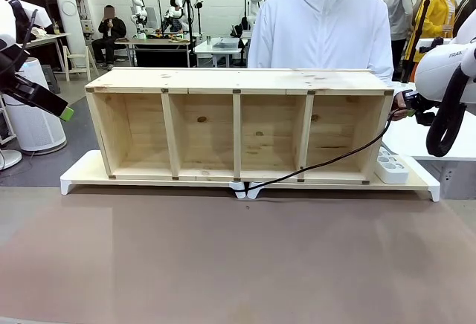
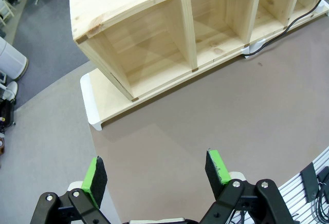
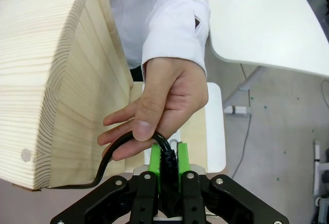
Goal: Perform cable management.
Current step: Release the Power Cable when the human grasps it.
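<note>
The black cable (image 1: 327,162) runs from a white clip (image 1: 245,189) at the front of the pale wooden base board, up and to the right past the shelf's right end. There my right gripper (image 1: 413,105) is shut on it. In the right wrist view the cable (image 3: 109,154) bends up between the green pads of the right gripper (image 3: 167,154), and a person's hand (image 3: 159,100) holds the same stretch just beyond the fingertips. My left gripper (image 2: 156,171) hangs open and holds nothing, above the brown table in front of the shelf's left end, where it is also visible at the picture's left edge (image 1: 63,111).
A wooden shelf (image 1: 238,80) with several open compartments stands on a pale wooden base board (image 1: 82,172). A white power strip (image 1: 392,166) lies at its right end. The person stands behind the shelf. The brown table top (image 1: 238,264) stretches in front.
</note>
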Robot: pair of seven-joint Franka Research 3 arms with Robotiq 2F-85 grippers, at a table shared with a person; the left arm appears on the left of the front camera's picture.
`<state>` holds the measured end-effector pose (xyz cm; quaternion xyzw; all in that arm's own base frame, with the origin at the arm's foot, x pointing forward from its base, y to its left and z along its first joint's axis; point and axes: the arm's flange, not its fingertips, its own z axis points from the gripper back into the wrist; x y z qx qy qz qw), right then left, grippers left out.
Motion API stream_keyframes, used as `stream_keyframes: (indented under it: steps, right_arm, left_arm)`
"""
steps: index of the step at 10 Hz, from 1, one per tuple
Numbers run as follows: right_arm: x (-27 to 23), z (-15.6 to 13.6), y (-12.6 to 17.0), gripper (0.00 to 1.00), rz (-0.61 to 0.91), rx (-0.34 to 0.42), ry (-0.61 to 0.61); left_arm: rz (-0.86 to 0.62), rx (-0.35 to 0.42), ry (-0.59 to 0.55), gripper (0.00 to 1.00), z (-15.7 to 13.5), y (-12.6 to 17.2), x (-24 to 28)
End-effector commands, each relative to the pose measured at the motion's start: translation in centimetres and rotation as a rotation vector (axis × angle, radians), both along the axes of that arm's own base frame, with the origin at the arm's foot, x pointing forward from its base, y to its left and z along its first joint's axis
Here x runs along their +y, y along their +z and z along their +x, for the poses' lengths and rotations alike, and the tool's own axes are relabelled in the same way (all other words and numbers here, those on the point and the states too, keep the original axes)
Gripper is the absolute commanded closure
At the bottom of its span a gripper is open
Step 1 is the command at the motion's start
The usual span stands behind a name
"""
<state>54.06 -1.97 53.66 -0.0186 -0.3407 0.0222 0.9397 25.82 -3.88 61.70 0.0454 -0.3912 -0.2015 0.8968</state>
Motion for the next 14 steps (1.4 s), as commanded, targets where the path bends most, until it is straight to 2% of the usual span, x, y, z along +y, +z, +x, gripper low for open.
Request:
stream_keyframes:
  steps: [1, 2, 3, 4, 5, 6, 7, 8, 14]
  right_arm:
    - [0.0, -0.01, 0.12, 0.84, -0.006, -0.004, 0.003]
    - [0.0, 0.0, 0.0, 0.66, 0.0, 0.0, 0.0]
    - [0.05, -0.06, 0.01, 0.64, 0.0, -0.002, 0.006]
    - [0.05, -0.04, 0.13, 0.46, -0.003, 0.0, 0.007]
    - [0.09, -0.11, 0.14, 0.45, -0.005, 0.003, 0.01]
    - [0.15, -0.19, 0.15, 0.26, -0.008, 0.003, 0.014]
    - [0.16, -0.11, 0.21, 0.25, -0.008, 0.003, 0.014]
    - [0.27, -0.11, 0.22, 0.07, -0.023, -0.011, 0.014]
    - [0.23, -0.02, 0.08, 0.07, 0.0, -0.002, 0.004]
  left_arm:
    - [0.003, -0.002, 0.004, 0.0, 0.01, 0.03, 0.02]
    - [0.003, -0.002, 0.004, 0.0, 0.01, 0.03, 0.02]
    - [0.003, -0.002, 0.004, 0.0, 0.01, 0.03, 0.02]
    - [0.003, -0.002, 0.004, 0.0, 0.01, 0.03, 0.02]
    - [0.003, -0.002, 0.004, 0.0, 0.01, 0.03, 0.02]
    - [0.003, -0.002, 0.004, 0.0, 0.01, 0.03, 0.02]
    - [0.003, -0.002, 0.004, 0.0, 0.01, 0.03, 0.02]
    - [0.003, -0.002, 0.004, 0.0, 0.01, 0.03, 0.02]
    - [0.003, -0.002, 0.004, 0.0, 0.01, 0.03, 0.02]
